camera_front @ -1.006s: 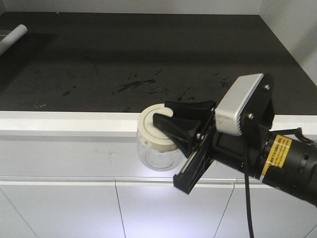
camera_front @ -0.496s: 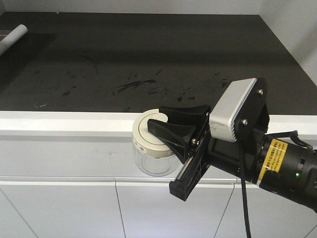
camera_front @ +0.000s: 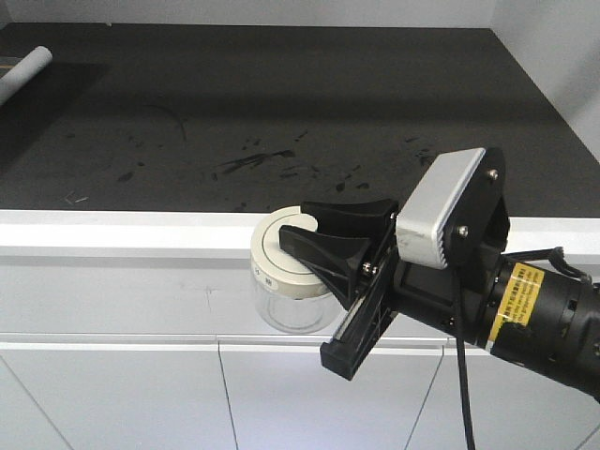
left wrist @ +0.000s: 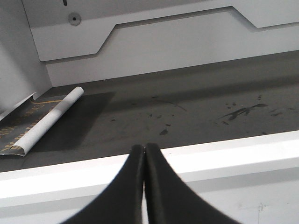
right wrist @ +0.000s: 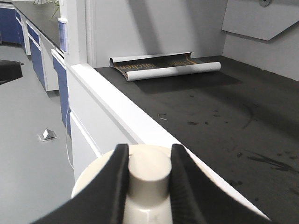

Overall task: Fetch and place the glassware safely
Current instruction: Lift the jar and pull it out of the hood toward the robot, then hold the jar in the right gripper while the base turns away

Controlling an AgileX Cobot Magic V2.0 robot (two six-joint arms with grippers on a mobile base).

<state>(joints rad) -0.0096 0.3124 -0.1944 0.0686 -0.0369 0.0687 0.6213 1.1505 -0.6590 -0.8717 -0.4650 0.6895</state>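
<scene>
The glassware (camera_front: pixel 281 305) is a squat clear jar with a cream-white lid, hanging in front of the white counter edge (camera_front: pixel 122 230), just below the black worktop (camera_front: pixel 281 103). My right gripper (camera_front: pixel 295 223) reaches in from the right and is shut on the lid's central knob. In the right wrist view both black fingers clamp the knob of the glassware (right wrist: pixel 149 179), with the right gripper (right wrist: pixel 149 149) over the wide lid. My left gripper (left wrist: pixel 144 148) is shut with nothing in it, pointing at the counter edge (left wrist: pixel 233 154).
A rolled sheet of paper (camera_front: pixel 23 73) lies at the worktop's far left, also seen as a roll (left wrist: pixel 46 121) and a roll (right wrist: pixel 163 67). White cabinet fronts (camera_front: pixel 112 394) run below the counter. A small box (right wrist: pixel 46 134) sits on the floor.
The right gripper, with the jar in it, has shifted slightly left and down since a second ago and has held almost still for the last half second.
</scene>
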